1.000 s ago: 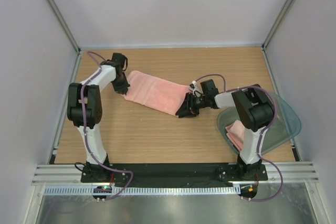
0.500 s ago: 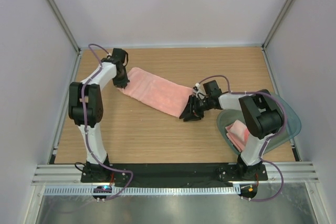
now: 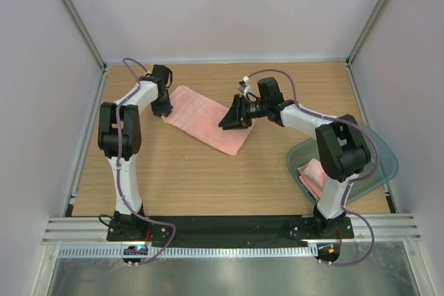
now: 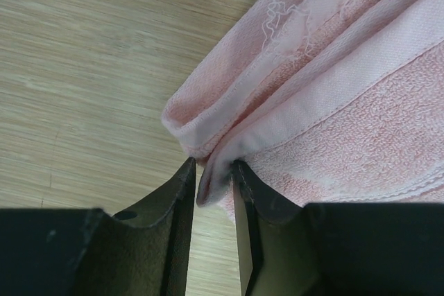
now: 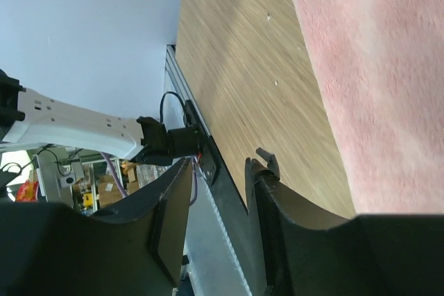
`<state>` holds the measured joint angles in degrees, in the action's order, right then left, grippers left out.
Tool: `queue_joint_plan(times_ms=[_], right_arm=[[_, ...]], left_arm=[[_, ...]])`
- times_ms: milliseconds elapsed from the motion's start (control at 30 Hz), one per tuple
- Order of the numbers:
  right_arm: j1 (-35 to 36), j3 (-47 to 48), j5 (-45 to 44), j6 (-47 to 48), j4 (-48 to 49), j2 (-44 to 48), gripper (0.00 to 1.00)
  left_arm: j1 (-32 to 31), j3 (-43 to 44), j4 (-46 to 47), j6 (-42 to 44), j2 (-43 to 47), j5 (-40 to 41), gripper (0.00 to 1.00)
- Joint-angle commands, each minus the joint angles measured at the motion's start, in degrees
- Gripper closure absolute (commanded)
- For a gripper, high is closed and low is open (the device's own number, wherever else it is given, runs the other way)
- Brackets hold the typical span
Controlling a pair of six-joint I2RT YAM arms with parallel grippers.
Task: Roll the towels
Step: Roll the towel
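1. Fingers (image 4: 177, 213) of the left gripper (image 4: 211, 185) are only a sliver apart, with the hem of the pink towel (image 4: 347, 102) tucked into the gap. Honestly can't tell from the wrist view if they're pinching it or just sitting either side of it.
2. From above, the left gripper (image 3: 164, 107) is down at the towel's (image 3: 205, 121) 9 o'clock corner, low over the table (image 3: 208, 185).
3. Right gripper (image 5: 222, 171) has its fingers roughly half spread with nothing between them, mostly the table's dark front edge and the metal rail beyond showing through the gap. The towel (image 5: 374, 67) fills the 3 o'clock side of that wrist view.
4. Top view puts the right gripper (image 3: 227, 121) at the towel's 2 o'clock end, over its edge. Whether it touches the cloth, no idea.
5. Towel itself lies on the table as a layered strip running 10 o'clock to 4 o'clock, about mid-board and a bit toward 12.
6. Second towel (image 3: 312, 173) is bunched in the greenish see-through tub (image 3: 378, 164) at the table's 4 o'clock, beside the right arm's base and well apart from both grippers.
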<state>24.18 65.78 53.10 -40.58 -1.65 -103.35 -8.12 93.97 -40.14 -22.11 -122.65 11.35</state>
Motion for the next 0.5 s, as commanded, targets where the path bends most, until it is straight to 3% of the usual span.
queue_joint_plan(times_ms=[0, 100, 267, 467], right_arm=[[1.6, 4.1, 2.5, -4.0, 6.4, -5.8, 0.57], [1.7, 2.7, 1.6, -4.9, 9.3, -10.0, 0.59], [1.6, -1.4, 0.6, -5.5, 13.2, -14.1, 0.6], [1.7, -7.5, 0.2, -6.1, 16.7, -14.4, 0.6]], left_arm=[[0.3, 1.3, 0.6, 0.1, -2.6, 0.8, 0.7], [0.4, 1.9, -0.1, 0.7, -2.2, 1.4, 0.69], [0.6, 2.5, -0.2, 1.3, -0.7, 2.5, 0.57], [0.6, 3.4, -1.6, 1.3, 2.4, 3.4, 0.53]])
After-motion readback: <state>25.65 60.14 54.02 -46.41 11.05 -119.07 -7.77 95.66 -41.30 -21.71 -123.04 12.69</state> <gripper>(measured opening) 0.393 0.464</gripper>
